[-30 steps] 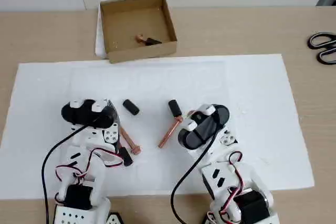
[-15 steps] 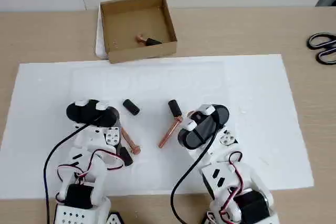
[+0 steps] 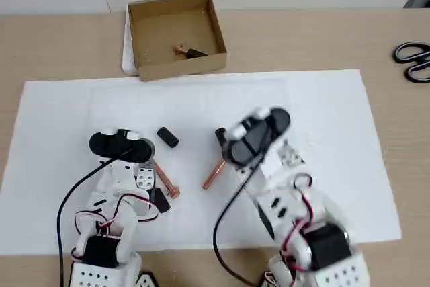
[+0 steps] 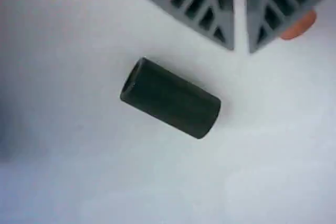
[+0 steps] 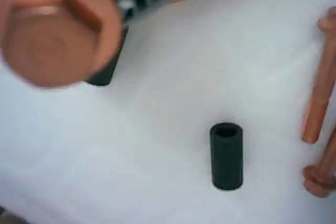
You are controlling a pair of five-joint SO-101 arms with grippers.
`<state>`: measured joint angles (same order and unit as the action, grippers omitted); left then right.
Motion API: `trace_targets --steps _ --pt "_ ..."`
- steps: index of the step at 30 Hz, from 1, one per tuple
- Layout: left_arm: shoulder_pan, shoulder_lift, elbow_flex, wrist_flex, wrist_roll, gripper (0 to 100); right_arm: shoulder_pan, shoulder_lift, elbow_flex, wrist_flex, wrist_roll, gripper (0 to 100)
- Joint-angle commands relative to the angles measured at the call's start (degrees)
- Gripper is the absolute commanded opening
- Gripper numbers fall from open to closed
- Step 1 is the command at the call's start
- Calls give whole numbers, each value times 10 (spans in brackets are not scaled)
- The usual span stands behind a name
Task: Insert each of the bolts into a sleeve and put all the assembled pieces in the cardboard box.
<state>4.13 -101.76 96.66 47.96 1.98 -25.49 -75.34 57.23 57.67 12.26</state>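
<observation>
The left claw (image 4: 240, 41) has its grey fingers (image 4: 210, 9) drawn almost together, with nothing between them. A black sleeve (image 4: 170, 98) lies on its side on the white paper (image 3: 322, 132) just beside the tips, untouched. The orange end of a side bolt (image 4: 298, 26) shows next to one finger.

The right claw (image 5: 131, 1) grips a held bolt (image 5: 52, 30), whose broad copper head sits very close to the wrist camera. A dark near sleeve (image 5: 107, 66) lies just behind that head. In the high view it is partly covered by the right arm's front end.

A loose bolt (image 3: 214, 173) lies slanted on the paper between the two arms, its upper end near the right arm. A middle sleeve (image 3: 168, 137) lies on its side between the arms, apart from both claws and from the loose bolt.

Past the far edge of the paper, the box (image 3: 181, 66) stands open on the tabletop (image 3: 302, 38). One assembled piece (image 3: 188, 52) lies in it, close to the front wall. Scissors (image 3: 411, 58) lie at the far right of the tabletop, well apart from everything else.
</observation>
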Motion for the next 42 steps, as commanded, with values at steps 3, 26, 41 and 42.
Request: trace_targets --steps 3,26,41,42 --pt "-2 -3 -3 4 2 6 5 190 -138 -3 0 3" --pt "-4 -3 -4 8 -2 6 7 815 -760 -10 -77 3" --pt "-70 -3 -4 5 1 6 20 1167 -1144 -118 -77 3" --pt "-70 -3 -4 5 1 6 22 1187 -1167 -128 -77 3"
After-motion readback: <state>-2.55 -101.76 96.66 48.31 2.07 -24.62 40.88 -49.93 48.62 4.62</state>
